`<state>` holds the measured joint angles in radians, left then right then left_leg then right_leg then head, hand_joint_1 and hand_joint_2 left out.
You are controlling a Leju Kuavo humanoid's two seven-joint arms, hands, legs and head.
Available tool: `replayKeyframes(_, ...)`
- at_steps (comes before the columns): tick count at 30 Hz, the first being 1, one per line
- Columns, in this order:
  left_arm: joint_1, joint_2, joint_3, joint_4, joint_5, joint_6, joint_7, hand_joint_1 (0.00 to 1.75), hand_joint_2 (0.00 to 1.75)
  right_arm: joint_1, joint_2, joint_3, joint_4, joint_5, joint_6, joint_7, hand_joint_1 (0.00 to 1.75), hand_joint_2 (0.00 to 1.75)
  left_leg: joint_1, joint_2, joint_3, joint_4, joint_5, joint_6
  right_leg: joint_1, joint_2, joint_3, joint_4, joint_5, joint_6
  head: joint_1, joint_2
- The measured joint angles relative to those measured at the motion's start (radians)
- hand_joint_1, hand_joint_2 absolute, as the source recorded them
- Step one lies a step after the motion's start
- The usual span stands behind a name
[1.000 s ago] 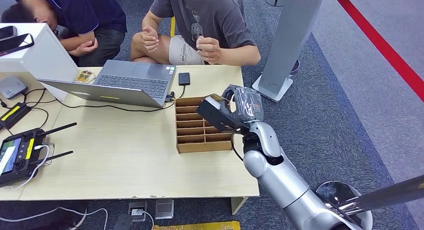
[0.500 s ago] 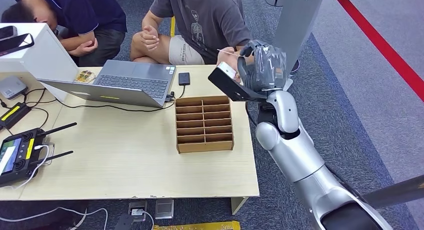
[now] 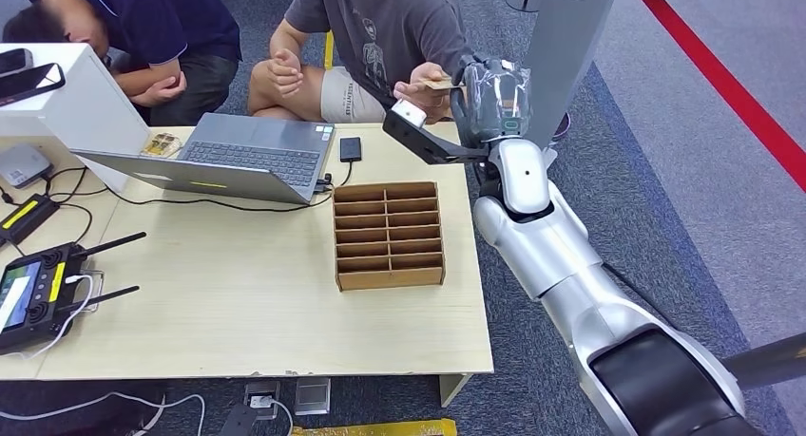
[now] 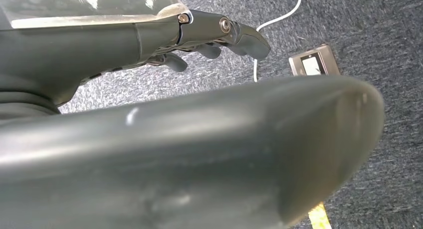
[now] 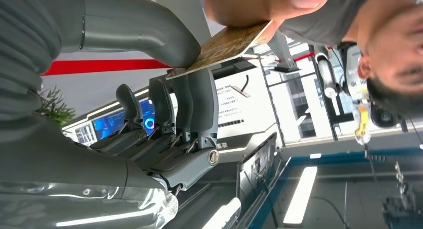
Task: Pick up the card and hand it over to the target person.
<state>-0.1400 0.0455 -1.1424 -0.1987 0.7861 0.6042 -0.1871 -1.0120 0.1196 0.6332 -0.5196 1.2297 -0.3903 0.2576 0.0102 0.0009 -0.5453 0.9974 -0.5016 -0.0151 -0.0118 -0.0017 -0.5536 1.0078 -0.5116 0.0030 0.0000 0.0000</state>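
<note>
The card [image 5: 227,43] is held out at the far tip of the right hand [image 3: 485,99], pinched between the thick grey thumb [image 5: 144,37] and the darker fingers [image 5: 202,104], with its long axis running straight away from the hand toward the person [image 3: 399,28] seated beyond the table [image 3: 238,303]. At the card's outer end, the person's hand [image 5: 264,4] is seen already closed on it, thumb on one face, so the card is gripped from both ends at once. In the head view the card [image 3: 437,83] is raised above the far table edge, just ahead of the right hand and touching the receiving hand [image 3: 418,75]. The handover is judged almost complete; a release by thumb and fingers is what the next move appears to call for. The left hand [image 4: 199,34] is hung low over carpet, well away from the card, its fingers loosely extended with nothing held.
</note>
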Motion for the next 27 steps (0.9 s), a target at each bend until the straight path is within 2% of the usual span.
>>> replayKeyframes(6, 0.000, 0.001, 0.004, 0.000, 0.003, 0.003, 0.001, 0.00, 0.00, 0.005, 0.012, 0.002, 0.015, 0.002, 0.003, -0.004, 1.26, 1.75, 0.000, -0.001, -0.001, 0.001, 0.000, 0.000, 0.000, -0.001, -0.001, 0.000, 0.000, 0.000, 0.000, 0.000)
replayKeyframes(7, 0.000, 0.001, 0.004, 0.000, 0.003, 0.004, 0.000, 0.00, 0.00, 0.006, 0.012, 0.003, 0.015, 0.002, 0.001, -0.006, 1.05, 1.75, 0.000, -0.001, -0.001, 0.000, 0.000, 0.000, 0.000, -0.001, -0.001, 0.000, 0.000, 0.000, 0.000, 0.000)
replayKeyframes(10, 0.000, 0.001, 0.006, 0.000, 0.005, 0.006, 0.000, 0.00, 0.00, 0.010, 0.016, -0.007, 0.013, -0.009, -0.012, -0.015, 0.11, 1.75, 0.000, -0.001, -0.001, 0.000, 0.000, 0.000, 0.000, -0.001, 0.000, 0.000, 0.000, 0.000, 0.000, 0.000)
replayKeyframes(11, 0.000, 0.001, 0.007, 0.000, 0.005, 0.007, -0.001, 0.00, 0.00, 0.014, 0.017, -0.017, 0.009, -0.020, -0.020, -0.021, 0.00, 1.75, 0.000, -0.001, -0.001, 0.000, 0.000, 0.000, 0.000, -0.001, 0.000, 0.000, 0.000, 0.000, 0.000, 0.000)
replayKeyframes(13, 0.000, 0.001, 0.008, 0.001, 0.006, 0.008, 0.001, 0.00, 0.00, 0.030, 0.022, -0.070, -0.008, -0.102, -0.038, -0.069, 0.00, 1.75, 0.000, -0.001, -0.001, 0.000, 0.000, 0.000, 0.000, -0.001, 0.000, 0.000, -0.001, 0.000, 0.000, 0.000)
replayKeyframes(16, 0.000, 0.001, 0.010, 0.002, 0.008, 0.009, 0.008, 0.00, 0.00, 0.064, 0.031, -0.184, -0.051, -0.320, -0.050, -0.203, 0.00, 1.75, 0.000, -0.003, -0.001, 0.000, 0.000, 0.000, 0.000, -0.003, 0.000, 0.000, 0.000, 0.000, 0.000, 0.000)
replayKeyframes(19, 0.000, 0.001, 0.013, 0.002, 0.009, 0.009, 0.011, 0.00, 0.00, 0.106, 0.022, -0.248, -0.120, -0.489, -0.062, -0.305, 0.00, 1.75, 0.000, -0.003, -0.001, 0.000, 0.000, 0.000, 0.000, -0.003, 0.000, 0.000, 0.000, 0.000, 0.000, 0.000)
replayKeyframes(23, 0.001, -0.001, 0.019, 0.003, 0.013, 0.014, 0.012, 0.00, 0.00, 0.167, -0.002, -0.258, -0.227, -0.658, -0.050, -0.372, 0.00, 1.75, 0.000, -0.004, -0.001, 0.000, 0.001, 0.000, 0.000, -0.004, 0.000, -0.001, 0.000, 0.000, 0.000, 0.000)
replayKeyframes(27, 0.001, -0.001, 0.025, 0.003, 0.018, 0.019, 0.012, 0.00, 0.00, 0.235, -0.037, -0.226, -0.334, -0.830, -0.028, -0.397, 0.00, 1.75, 0.000, -0.005, 0.000, -0.001, 0.001, 0.000, 0.001, -0.005, 0.002, -0.002, 0.000, 0.000, 0.000, 0.000)
